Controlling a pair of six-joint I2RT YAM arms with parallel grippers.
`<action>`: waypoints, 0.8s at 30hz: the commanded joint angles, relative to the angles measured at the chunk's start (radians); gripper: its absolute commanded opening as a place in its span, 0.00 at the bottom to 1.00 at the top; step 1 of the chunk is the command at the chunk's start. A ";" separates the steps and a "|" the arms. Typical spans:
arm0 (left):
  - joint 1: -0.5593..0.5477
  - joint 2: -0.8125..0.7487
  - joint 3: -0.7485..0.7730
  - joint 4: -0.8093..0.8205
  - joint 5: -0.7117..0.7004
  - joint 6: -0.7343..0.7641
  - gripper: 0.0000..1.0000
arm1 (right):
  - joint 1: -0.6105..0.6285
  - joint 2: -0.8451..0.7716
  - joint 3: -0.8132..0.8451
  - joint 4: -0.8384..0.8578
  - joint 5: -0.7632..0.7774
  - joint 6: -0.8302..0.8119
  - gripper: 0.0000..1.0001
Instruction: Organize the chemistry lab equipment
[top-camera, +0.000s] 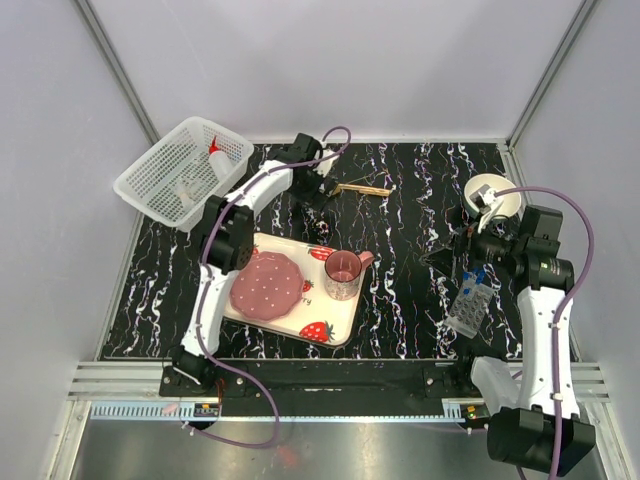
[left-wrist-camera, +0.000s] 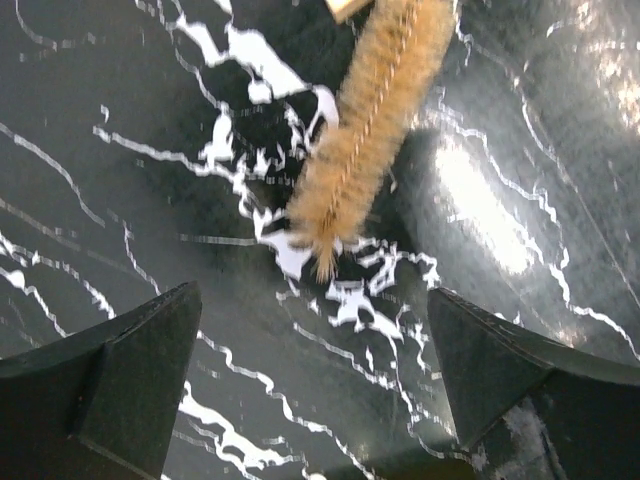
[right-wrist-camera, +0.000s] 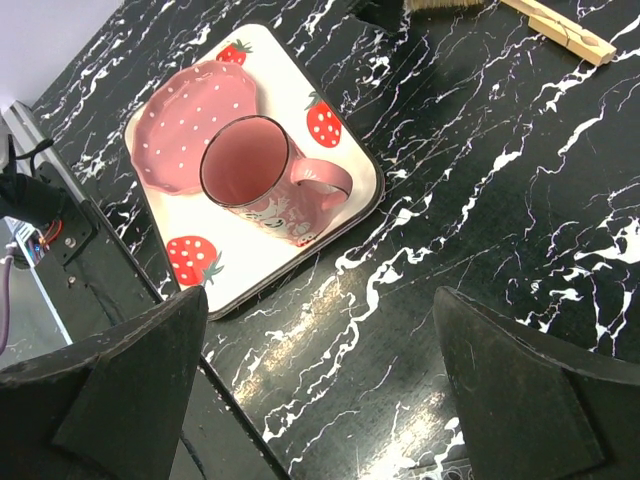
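The bottle (top-camera: 214, 152), translucent with a red cap, is lying in the far corner of the white basket (top-camera: 150, 175), with clear pieces beside it too faint to tell apart. The brush (left-wrist-camera: 365, 130), tan and bristly around a thin core, is lying flat on the table (top-camera: 400, 260) toward its far edge, and the wooden clamp (right-wrist-camera: 560, 30), a pale peg of two strips, is lying just beside it. The rack (top-camera: 470, 305), clear with rows of holes and bluish glints, is sitting askew at the table's right side, well apart from the others.
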 joint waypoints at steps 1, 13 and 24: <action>-0.008 0.072 0.141 -0.030 -0.014 0.057 0.97 | -0.023 -0.040 -0.011 0.041 -0.049 0.035 1.00; -0.005 0.170 0.241 -0.028 0.078 0.016 0.79 | -0.081 -0.082 -0.039 0.082 -0.085 0.091 0.99; -0.005 0.210 0.262 -0.021 0.115 -0.016 0.29 | -0.096 -0.082 -0.048 0.084 -0.076 0.091 1.00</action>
